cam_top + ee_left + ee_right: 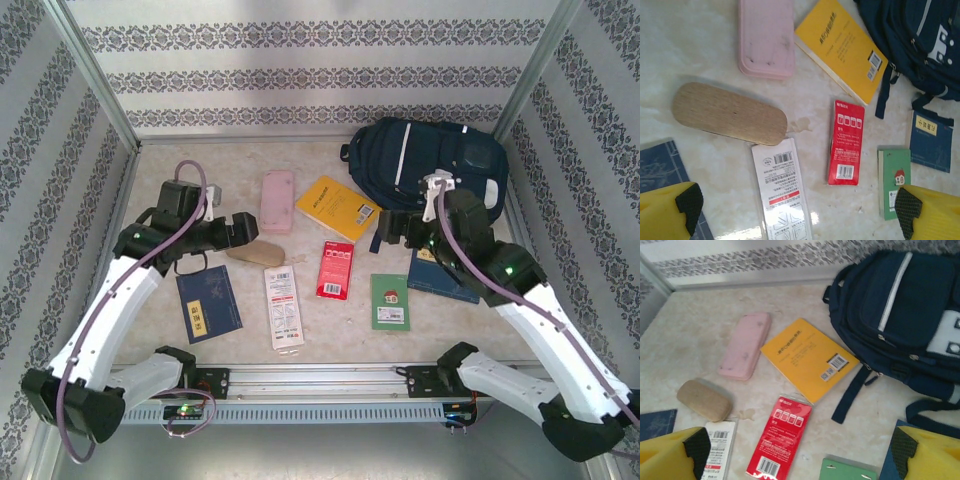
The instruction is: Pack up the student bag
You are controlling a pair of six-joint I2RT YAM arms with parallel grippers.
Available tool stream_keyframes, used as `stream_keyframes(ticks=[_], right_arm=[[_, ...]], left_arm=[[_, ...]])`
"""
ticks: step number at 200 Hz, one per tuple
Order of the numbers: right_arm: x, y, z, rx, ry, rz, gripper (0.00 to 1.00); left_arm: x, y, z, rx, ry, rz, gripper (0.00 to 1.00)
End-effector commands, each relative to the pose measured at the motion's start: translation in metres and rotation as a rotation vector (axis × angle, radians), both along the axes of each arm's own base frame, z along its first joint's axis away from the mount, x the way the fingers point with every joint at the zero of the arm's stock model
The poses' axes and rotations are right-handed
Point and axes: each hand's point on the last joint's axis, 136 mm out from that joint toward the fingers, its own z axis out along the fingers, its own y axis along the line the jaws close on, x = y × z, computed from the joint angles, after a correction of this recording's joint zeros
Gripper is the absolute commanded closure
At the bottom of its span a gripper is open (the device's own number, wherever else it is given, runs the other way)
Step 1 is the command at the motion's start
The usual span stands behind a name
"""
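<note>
Nothing packed yet, my read. The student bag point(430, 160) lies flat, front up, at 1–2 o'clock on the table point(340, 335), pushed into the far-right corner with its straps trailing toward 6. I can't spot an open mouth on it. The front zips look closed in the right wrist view, and I can't tell about the main zip.

The loose items lie flat in a single layer, mostly with gaps between them, probably so two fingers can reach an edge:
- pink case point(277, 200) at 11
- yellow book point(338, 207) at 12
- tan case point(258, 252) at 9, its end meeting the top of the white packet point(283, 307) at 7
- red packet point(335, 270) at centre
- green notebook point(390, 302) at 4
- left navy book point(208, 303) at 8
- second navy book point(440, 278) at 3, partly under the right arm, with a bag strap just beside it

left gripper point(243, 228): jaws fully apart, holding nothing, over the tan case. Likely the first pick on that side.

right gripper point(390, 228): jaws also wide and empty, between the yellow book and the bag, camera on both. That makes sense, since the bag is on its side of the table. My guess is it either opens the bag or feeds it the yellow book.
</note>
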Motion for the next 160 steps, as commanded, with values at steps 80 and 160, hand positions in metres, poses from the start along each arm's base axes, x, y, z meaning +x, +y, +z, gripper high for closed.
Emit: stream_keyframes(ticks=[80, 160], right_arm=[[0.216, -0.013, -0.096, 0.226, 0.232, -0.153, 0.23], [0.338, -0.052, -0.164, 0.248, 0.322, -0.207, 0.26]], left_arm=[[0.028, -0.028, -0.003, -0.086, -0.026, -0.069, 0.0], [0.021, -0.036, -0.018, -0.098, -0.051, -0.131, 0.0]])
